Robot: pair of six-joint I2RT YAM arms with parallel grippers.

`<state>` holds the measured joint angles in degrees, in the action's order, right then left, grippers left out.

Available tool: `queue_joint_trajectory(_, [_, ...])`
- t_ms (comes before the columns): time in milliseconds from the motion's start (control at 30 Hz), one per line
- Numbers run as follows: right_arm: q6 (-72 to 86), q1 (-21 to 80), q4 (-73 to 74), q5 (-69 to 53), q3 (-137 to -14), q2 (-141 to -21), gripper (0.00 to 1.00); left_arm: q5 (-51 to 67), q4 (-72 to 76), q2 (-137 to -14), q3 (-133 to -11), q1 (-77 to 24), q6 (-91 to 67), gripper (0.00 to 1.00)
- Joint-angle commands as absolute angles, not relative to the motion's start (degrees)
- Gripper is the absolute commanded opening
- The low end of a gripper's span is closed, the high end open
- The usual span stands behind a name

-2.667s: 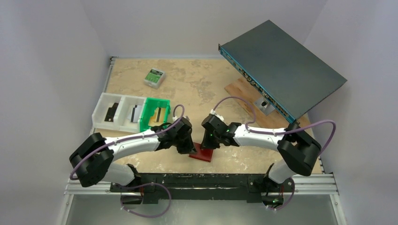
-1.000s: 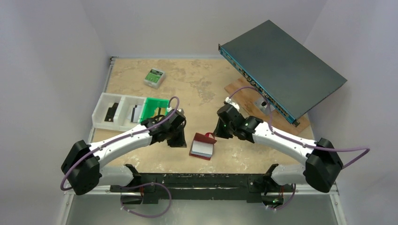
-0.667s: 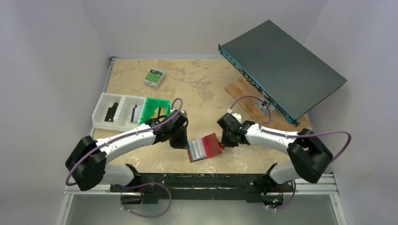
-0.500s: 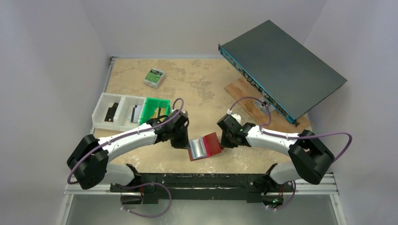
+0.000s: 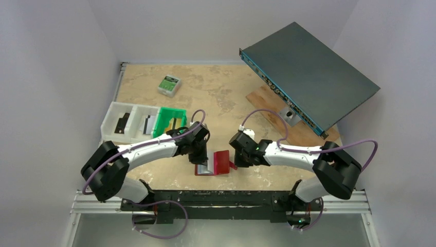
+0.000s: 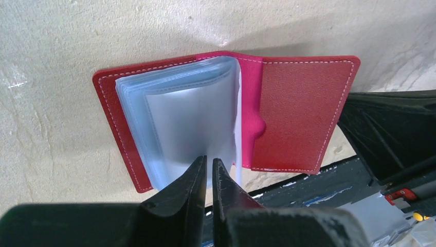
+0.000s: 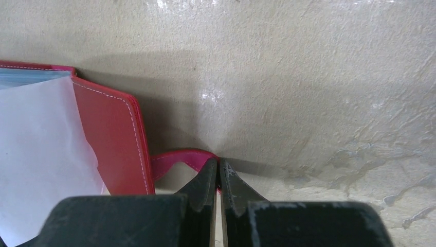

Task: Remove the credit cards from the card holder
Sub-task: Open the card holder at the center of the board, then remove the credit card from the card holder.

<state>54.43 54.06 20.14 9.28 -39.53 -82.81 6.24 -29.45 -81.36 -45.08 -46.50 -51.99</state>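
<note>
Both hands meet at the open red card holder (image 6: 303, 113), which lies on the worktop (image 6: 51, 41) between them. My left hand (image 6: 210, 163) is pinched nearly shut on the near edge of the pale sleeves (image 6: 185, 113) just ahead of it. My right hand (image 7: 218, 165) is closed on the snap tab (image 7: 180, 157) at its fingertips. I cannot tell whether cards are inside.

This is a robotics lab test cell. A left arm (image 5: 149, 150) and a right arm (image 5: 293, 153) are bolted to a metal rail (image 5: 349, 206) at the near edge of a tan table (image 5: 216, 87), which is boxed in by plain white walls (image 5: 51, 77). A white divided tray (image 5: 110, 121) and a green bin (image 5: 163, 114) sit on the left, and a flat dark equipment case (image 5: 313, 72) leans over a wooden board (image 5: 262, 98).
</note>
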Motion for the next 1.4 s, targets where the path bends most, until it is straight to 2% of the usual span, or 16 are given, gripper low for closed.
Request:
queue_joint_trajectory(0, [54.32, 54.14, 24.82, 10.39, -40.99, -81.42, 0.0, 6.62, -27.51, -82.63, -44.61, -46.14, -52.26, 0.08])
queue_joint_trajectory(67, [53.85, 54.14, 26.26, 10.91, -42.32, -80.03, 0.05, 6.96, -27.38, -83.07, -44.97, -46.2, -52.04, 0.08])
queue_joint_trajectory(200, [53.67, 54.14, 29.7, 13.18, -45.18, -76.24, 0.31, 7.86, -27.05, -82.59, -45.61, -46.16, -51.71, 0.08])
queue_joint_trajectory(267, [53.32, 54.14, 30.94, 14.14, -46.98, -74.13, 0.39, 8.67, -26.69, -82.38, -46.1, -46.14, -51.48, 0.08])
queue_joint_trajectory(467, [51.68, 55.86, 26.67, 11.42, -50.24, -69.14, 0.42, 10.22, -27.05, -81.65, -47.34, -46.24, -51.04, 0.08])
queue_joint_trajectory(633, [51.98, 60.01, 19.63, 7.74, -52.33, -73.53, 0.4, 9.84, -28.76, -79.45, -48.15, -46.14, -50.87, 0.09])
queue_joint_trajectory(867, [53.11, 62.38, 12.14, 4.91, -51.53, -77.03, 0.19, 10.03, -30.75, -79.15, -49.72, -45.94, -49.34, 0.12])
queue_joint_trajectory(1067, [54.32, 62.4, 11.18, 5.22, -48.64, -79.78, 0.14, 4.15, -35.59, -74.39, -47.46, -43.39, -49.65, 0.14])
queue_joint_trajectory(1367, [56.82, 60.16, 12.54, 8.17, -41.04, -82.1, 0.06, 4.47, -35.67, -72.71, -43.48, -42.28, -48.62, 0.14])
